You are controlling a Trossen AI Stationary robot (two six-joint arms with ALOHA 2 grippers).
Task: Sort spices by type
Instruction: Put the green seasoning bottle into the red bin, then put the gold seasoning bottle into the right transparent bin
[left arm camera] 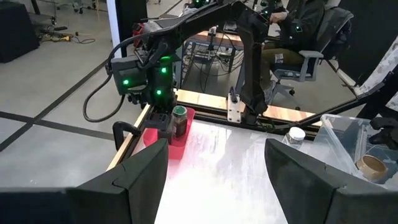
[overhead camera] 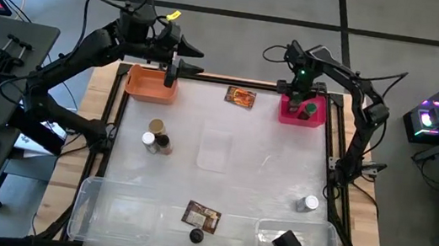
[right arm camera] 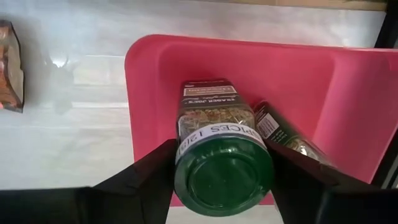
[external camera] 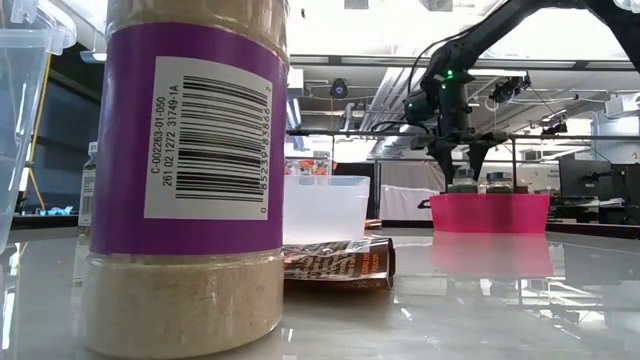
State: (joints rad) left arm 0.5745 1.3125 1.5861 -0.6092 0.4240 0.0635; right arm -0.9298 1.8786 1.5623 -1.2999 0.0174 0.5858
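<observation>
Right gripper (right arm camera: 224, 180) over the pink bin (right arm camera: 348, 87), clasping a green-lidded jar (right arm camera: 222, 163).
Beside it in the bin, a second jar (right arm camera: 283, 134). Left gripper (overhead camera: 179, 58) above the orange bin (overhead camera: 150, 84), fingers spread, holding nothing. Elsewhere on the table (overhead camera: 264, 171): three jars clustered (overhead camera: 156, 137), two packets (overhead camera: 240, 97).

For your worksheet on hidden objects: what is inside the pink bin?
Inside the pink bin: a green-lidded spice jar between the right gripper fingers, and a second jar beside it. The bin floor beneath them is covered.
</observation>
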